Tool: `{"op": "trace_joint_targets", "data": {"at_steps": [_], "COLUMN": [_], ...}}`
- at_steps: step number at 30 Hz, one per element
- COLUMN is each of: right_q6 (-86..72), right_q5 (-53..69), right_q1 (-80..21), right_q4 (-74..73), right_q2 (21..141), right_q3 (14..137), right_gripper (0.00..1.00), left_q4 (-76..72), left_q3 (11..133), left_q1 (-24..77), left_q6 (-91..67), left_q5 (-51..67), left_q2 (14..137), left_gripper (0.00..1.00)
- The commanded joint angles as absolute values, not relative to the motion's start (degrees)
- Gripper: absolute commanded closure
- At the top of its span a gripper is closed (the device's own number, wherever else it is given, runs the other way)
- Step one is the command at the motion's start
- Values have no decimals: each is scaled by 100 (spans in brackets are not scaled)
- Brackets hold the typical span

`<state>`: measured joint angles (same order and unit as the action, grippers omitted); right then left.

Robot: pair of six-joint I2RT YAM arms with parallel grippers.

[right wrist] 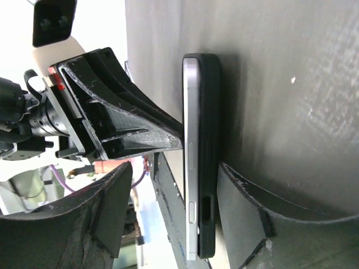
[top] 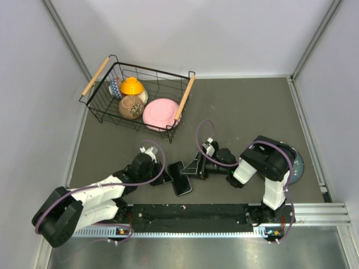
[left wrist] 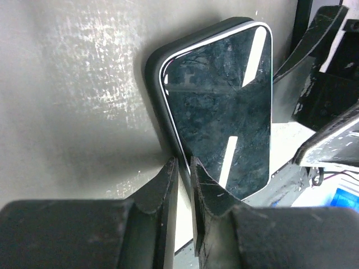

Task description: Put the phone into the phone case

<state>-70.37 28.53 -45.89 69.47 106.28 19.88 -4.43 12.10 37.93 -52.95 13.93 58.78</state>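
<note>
The black phone (top: 180, 177) lies screen up in the black phone case (left wrist: 154, 84) on the grey table, between my two grippers. In the left wrist view the glossy screen (left wrist: 224, 106) fills the middle, with the case rim round its left side. My left gripper (left wrist: 184, 162) is shut, its tips against the phone's near edge; it also shows in the top view (top: 163, 178). In the right wrist view the phone's silver side (right wrist: 190, 140) sits on the case (right wrist: 208, 140). My right gripper (right wrist: 174, 224) is open, one finger on each side of phone and case.
A black wire basket (top: 106, 115) with wooden handles stands at the back left. It holds a pink plate (top: 161, 114), a yellow lid (top: 132, 86) and a brown pot (top: 130, 106). White walls enclose the table. A metal rail (top: 314, 212) runs along the near edge.
</note>
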Motion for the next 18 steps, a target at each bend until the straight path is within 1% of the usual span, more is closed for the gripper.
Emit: {"op": "trace_joint_targets", "data": {"at_steps": [1, 3, 12, 14, 16, 18], "right_q6": [-7417, -7471, -7506, -7523, -7488, -7479], "right_q5": [3392, 3419, 3472, 3489, 3489, 3437], "right_q1": [-4702, -4702, -4702, -4711, -4702, -4702], "right_q4": [8630, 8797, 9122, 9211, 9211, 9220], "right_q2": [10863, 10924, 10898, 10881, 10846, 10793], "right_q3": [2048, 2030, 1986, 1977, 1960, 1925], "right_gripper": [43, 48, 52, 52, 47, 46], "left_q4": [-949, -1028, -1011, -1002, -1011, -1002], "left_q3": [1169, 1151, 1134, 1143, 1134, 1151], "left_q1": [3867, 3867, 3867, 3867, 3867, 3867], "left_q6": [-5265, -5247, -5221, -5212, -5194, -5186], "left_q5": [1837, 1846, 1802, 1793, 1810, 1802], "left_q2": [5976, 6012, 6029, 6047, 6056, 6038], "left_gripper": [84, 87, 88, 88, 87, 86]}}
